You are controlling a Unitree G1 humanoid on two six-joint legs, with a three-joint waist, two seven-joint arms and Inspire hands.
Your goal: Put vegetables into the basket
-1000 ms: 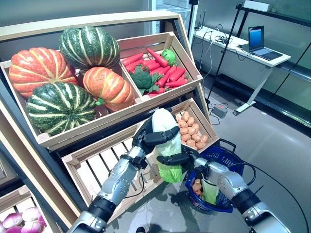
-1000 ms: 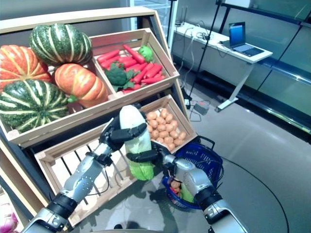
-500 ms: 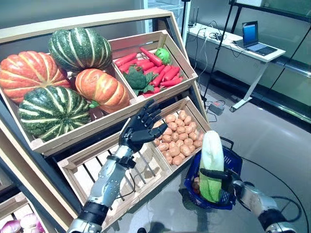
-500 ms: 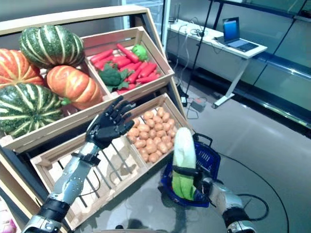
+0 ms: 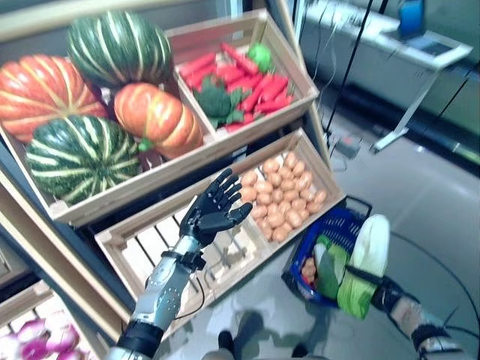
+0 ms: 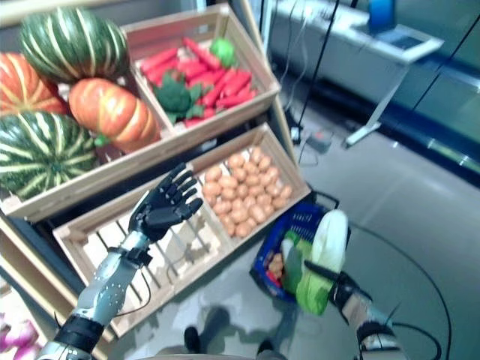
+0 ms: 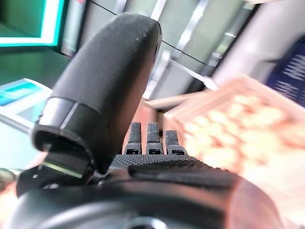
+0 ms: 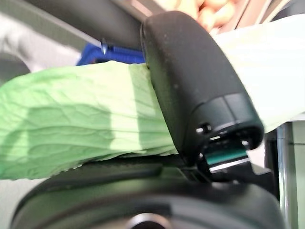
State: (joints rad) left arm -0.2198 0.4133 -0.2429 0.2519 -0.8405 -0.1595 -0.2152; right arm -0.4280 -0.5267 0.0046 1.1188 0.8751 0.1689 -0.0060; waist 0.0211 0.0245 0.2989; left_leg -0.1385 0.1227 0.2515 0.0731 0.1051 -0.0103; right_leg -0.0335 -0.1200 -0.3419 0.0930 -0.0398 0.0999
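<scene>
The right hand (image 5: pixel 384 291) has its thumb and fingers wrapped around a napa cabbage (image 5: pixel 364 266), a long oval one with a smooth white stem end and crinkly, veined green leaves at the other. It's held tilted over the near rim of the blue plastic basket (image 5: pixel 336 225), white end up, leafy end hanging at the rim. The basket has an open-mesh wall and black handles and sits on the glossy grey floor (image 5: pixel 420 202) just beside the wooden stand. Inside it there's already something leafy green (image 5: pixel 327 270) plus a few small round brownish potatoes (image 5: pixel 308 268).

The left hand (image 5: pixel 211 212) is empty, fingers spread wide and straight, hovering over the slatted wooden crate (image 5: pixel 142 247) on the lower shelf. The next compartment over is full of smooth tan potatoes in the crate (image 5: pixel 281 196).

Up top, one crate holds ribbed pumpkins: two orange (image 5: pixel 156 118) and two striped dark green ones (image 5: pixel 75 156). The neighbouring crate has long red peppers (image 5: pixel 251 88), a bumpy head of broccoli (image 5: pixel 217 105) and a green pepper (image 5: pixel 260 54).
</scene>
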